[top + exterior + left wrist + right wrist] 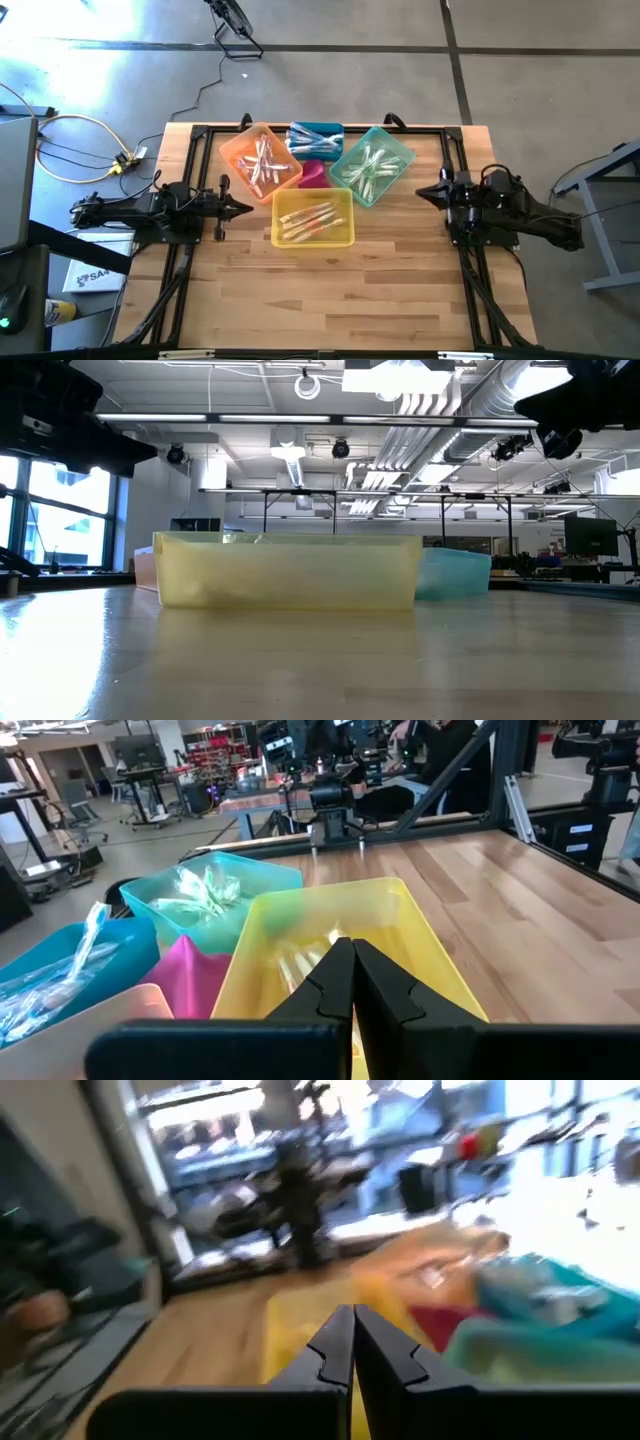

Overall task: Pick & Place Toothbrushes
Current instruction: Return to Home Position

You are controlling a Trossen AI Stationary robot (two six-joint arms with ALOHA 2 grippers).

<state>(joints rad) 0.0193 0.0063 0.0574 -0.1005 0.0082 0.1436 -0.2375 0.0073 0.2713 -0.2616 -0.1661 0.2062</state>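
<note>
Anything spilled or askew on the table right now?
No spill: the toothbrushes lie inside the bins. The orange bin and teal bin sit rotated, unlike the squarely set yellow bin, and the pink bin is wedged between them. Left gripper and right gripper wait shut at the sides.

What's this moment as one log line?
left gripper: shut, left of bins | right gripper: shut, right of bins | toothbrushes: in bins

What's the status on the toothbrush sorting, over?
Left gripper shut, empty, left of the bins. Right gripper shut, empty, right of them. Toothbrushes all in bins, none loose on table. Nothing in the way.
</note>
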